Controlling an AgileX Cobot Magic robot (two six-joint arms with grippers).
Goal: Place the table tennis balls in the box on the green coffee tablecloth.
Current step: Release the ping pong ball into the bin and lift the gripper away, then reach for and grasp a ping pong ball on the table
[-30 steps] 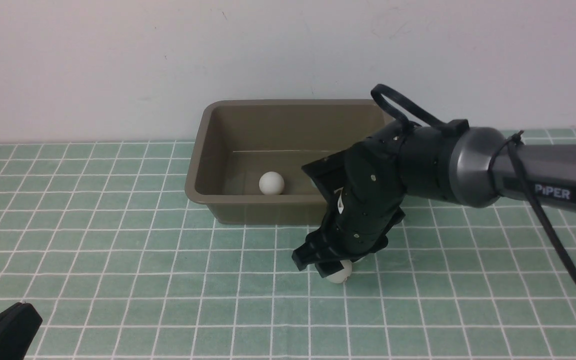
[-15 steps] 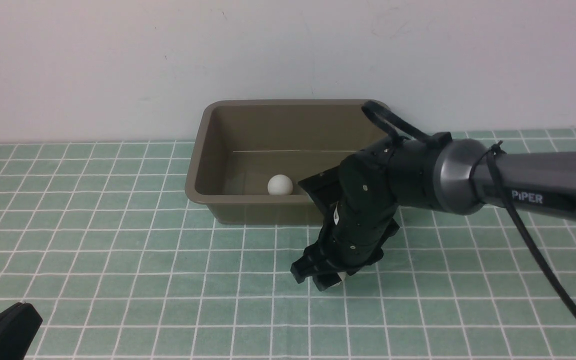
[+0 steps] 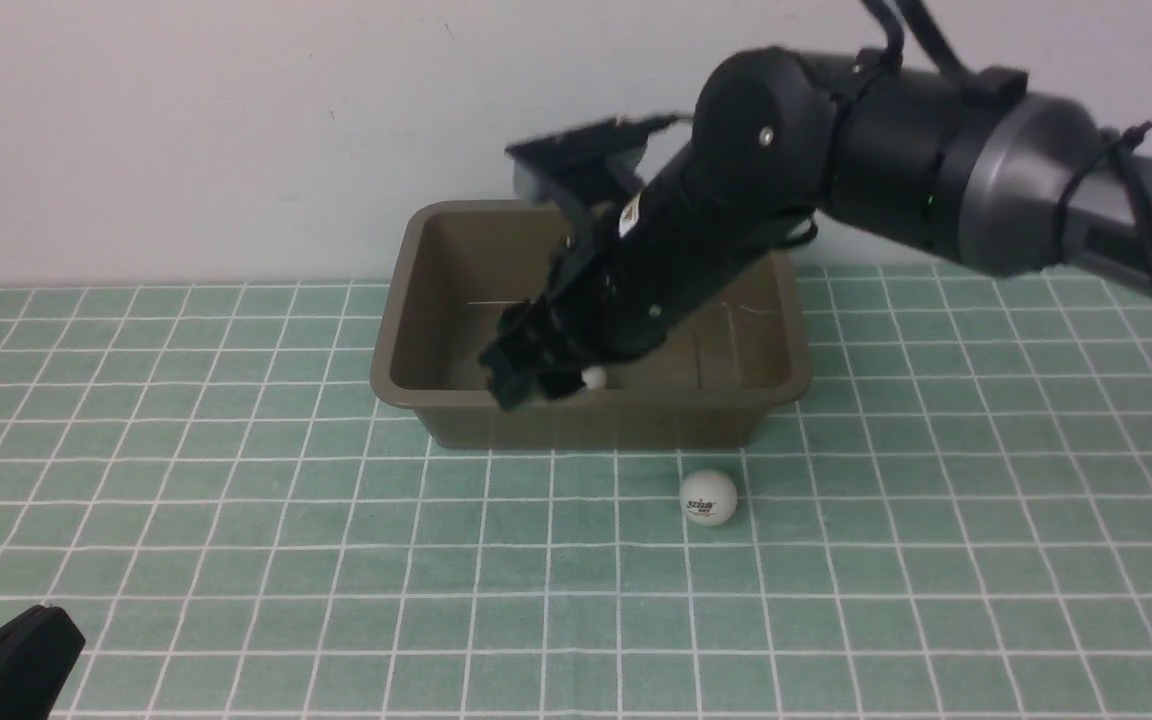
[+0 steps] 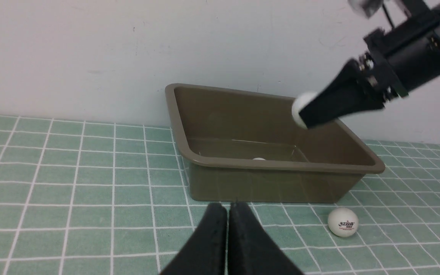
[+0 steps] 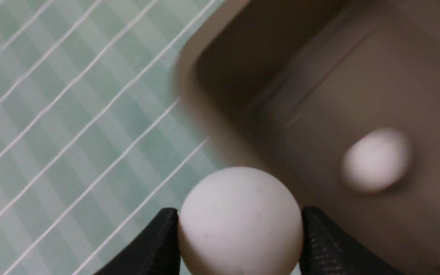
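Front view: the rectangular olive-brown plastic box (image 3: 391, 385) stands open side up on the pale mint-green checked tablecloth (image 3: 186, 500), its long axis running left to right along the white wall just behind it. The black right gripper (image 3: 561, 383) hangs in front of the box's near-left part, jaws clamped on a plain white table tennis ball (image 3: 593, 378) higher than the near rim. A second white ball with a printed logo (image 3: 709, 497) lies on the cloth just in front of the box's near wall, right of its middle. Open cloth spreads left, right and in front of the box. The left gripper (image 3: 6, 670) sits well in front of the box, off to its left.

Left wrist view: the left gripper's fingers (image 4: 214, 236) are pressed together, holding nothing. A third white ball (image 4: 259, 159) peeks over the box's near rim, resting on the floor inside.

Right wrist view: the two fingers (image 5: 151, 248) pinch the plain ball in front of the box's rim; the ball inside is blurred.
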